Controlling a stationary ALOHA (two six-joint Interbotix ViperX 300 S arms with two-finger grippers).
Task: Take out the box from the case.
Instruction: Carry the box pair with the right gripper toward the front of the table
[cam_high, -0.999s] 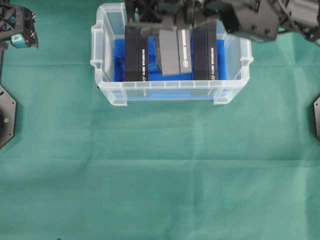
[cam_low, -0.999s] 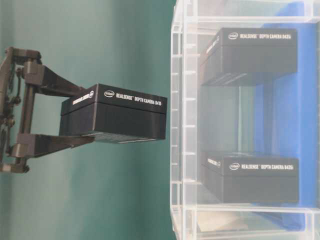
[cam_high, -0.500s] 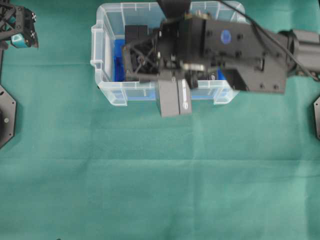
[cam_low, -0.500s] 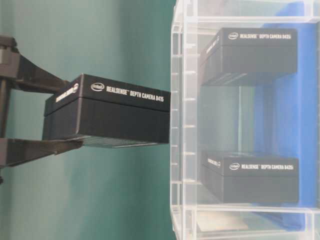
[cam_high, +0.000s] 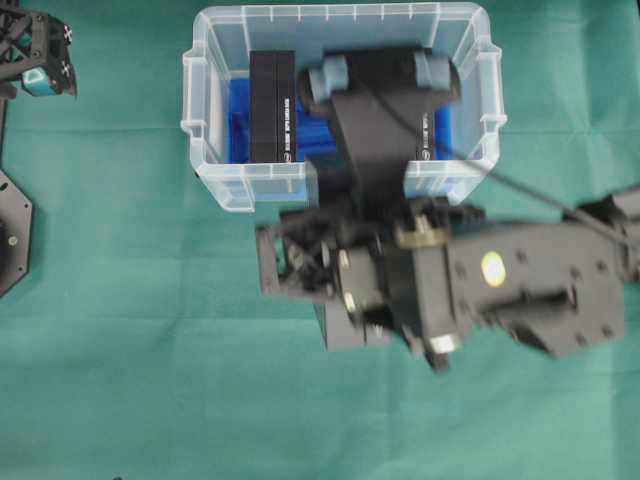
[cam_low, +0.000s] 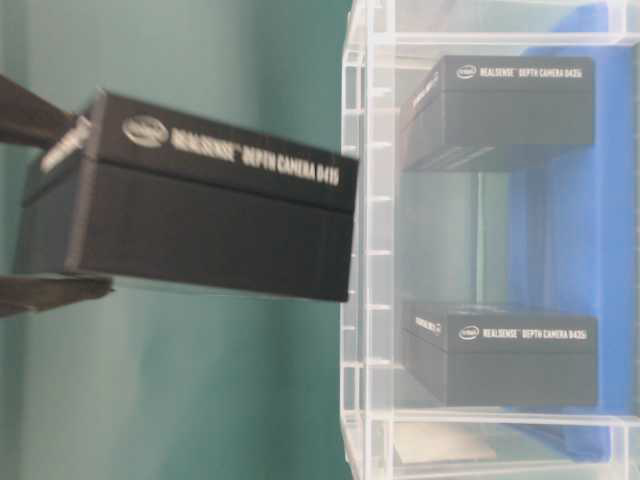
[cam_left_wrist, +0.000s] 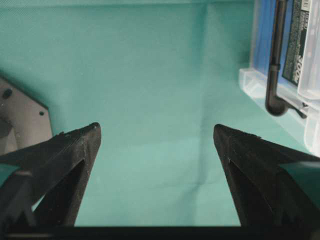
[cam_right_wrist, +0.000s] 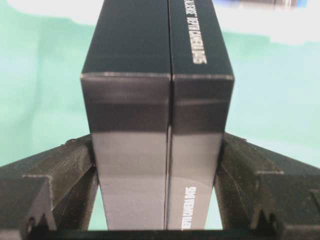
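Here, box (cam_right_wrist: 157, 100) lengthwise from right hand (cam_right_wrist: 157, 200), tilted

A table covered with a green cloth (cam_high: 150, 380) carries everything. The case (cam_high: 205, 140), a clear plastic bin with blue lining, stands directly on the cloth near the far edge. Black mounting plates (cam_high: 12, 235) lie at the left and right borders.
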